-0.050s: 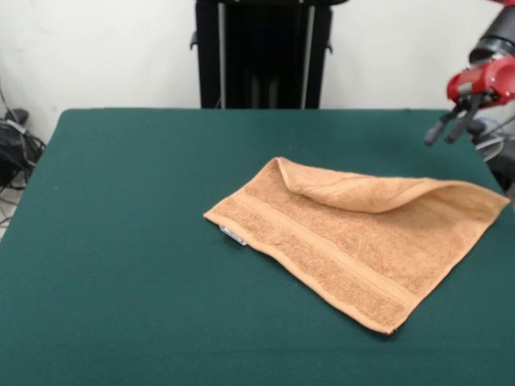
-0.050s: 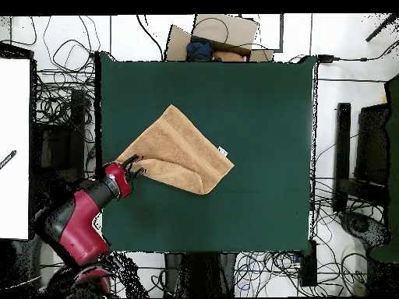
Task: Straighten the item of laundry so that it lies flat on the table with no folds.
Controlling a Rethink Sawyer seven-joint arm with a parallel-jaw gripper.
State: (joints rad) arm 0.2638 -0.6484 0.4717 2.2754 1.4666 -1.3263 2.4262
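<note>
A towel [image 1: 354, 241] is seen on the table [image 1: 121, 241], its 12 o'clock edge folded over. The fingers [image 1: 452, 125], slightly spread and empty, are held at 2 o'clock; unfolding is judged pending, so that flap must be gripped next.

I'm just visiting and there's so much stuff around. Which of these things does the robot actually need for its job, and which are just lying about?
Part of the job:
- orange towel, one edge folded over
- green table it lies on
- robot's gripper, off the towel's corner

Just lying about:
- tangled cables on the floor
- cardboard box beyond the table
- black stand behind the table
</note>
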